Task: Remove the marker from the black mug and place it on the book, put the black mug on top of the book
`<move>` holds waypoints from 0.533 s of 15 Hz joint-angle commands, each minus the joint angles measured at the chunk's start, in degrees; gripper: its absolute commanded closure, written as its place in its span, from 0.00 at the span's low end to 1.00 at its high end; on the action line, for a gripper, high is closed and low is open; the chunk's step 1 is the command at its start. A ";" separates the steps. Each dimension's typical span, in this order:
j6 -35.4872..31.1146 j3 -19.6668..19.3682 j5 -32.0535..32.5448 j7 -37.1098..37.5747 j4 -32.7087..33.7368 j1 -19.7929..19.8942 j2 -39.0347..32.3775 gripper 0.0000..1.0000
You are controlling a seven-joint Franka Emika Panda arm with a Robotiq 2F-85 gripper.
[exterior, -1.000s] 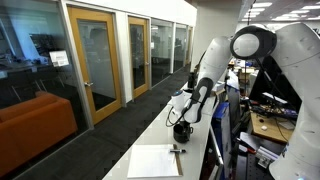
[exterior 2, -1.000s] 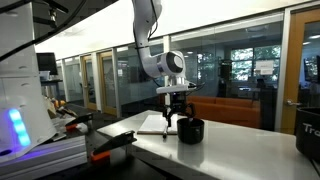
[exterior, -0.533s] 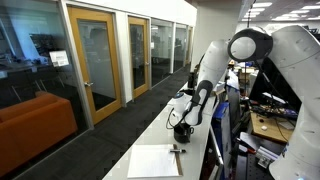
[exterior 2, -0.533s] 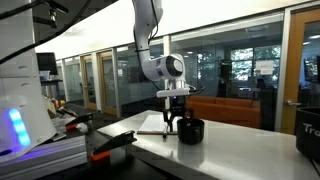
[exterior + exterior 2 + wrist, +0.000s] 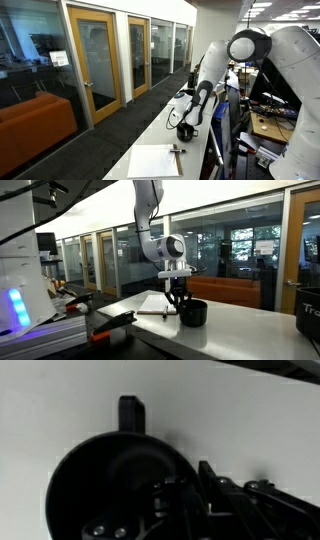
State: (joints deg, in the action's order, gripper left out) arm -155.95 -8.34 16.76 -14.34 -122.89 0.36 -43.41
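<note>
One step left, seemingly, with marker (image 5: 176, 150) on book (image 5: 152, 162). Hand (image 5: 180, 301) closing on mug (image 5: 194, 313) rim, to pinch the wall for a sure lift; mug on worktop (image 5: 235, 336) near book.

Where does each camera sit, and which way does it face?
In an exterior view: beyond the book end, looking along the table towards the mug; most of the arm and the gripper show.
In an exterior view: low beside the table, facing the glass wall; forearm, wrist and gripper show at the mug.
Wrist view: looks down into the mug; only gripper parts show.
Shared: all three show mug and gripper.
</note>
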 commanded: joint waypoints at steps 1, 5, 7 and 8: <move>-2.13 1.07 0.98 -0.93 0.14 1.66 -0.44 1.00; -2.94 1.27 0.44 -0.75 0.76 1.95 -0.72 0.99; -1.81 1.35 -0.11 0.03 1.62 1.59 -0.09 0.99; -1.56 1.61 -0.43 0.30 2.01 1.50 0.52 0.99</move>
State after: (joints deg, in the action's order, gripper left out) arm -157.83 -8.13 16.66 -14.42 -121.93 0.70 -43.84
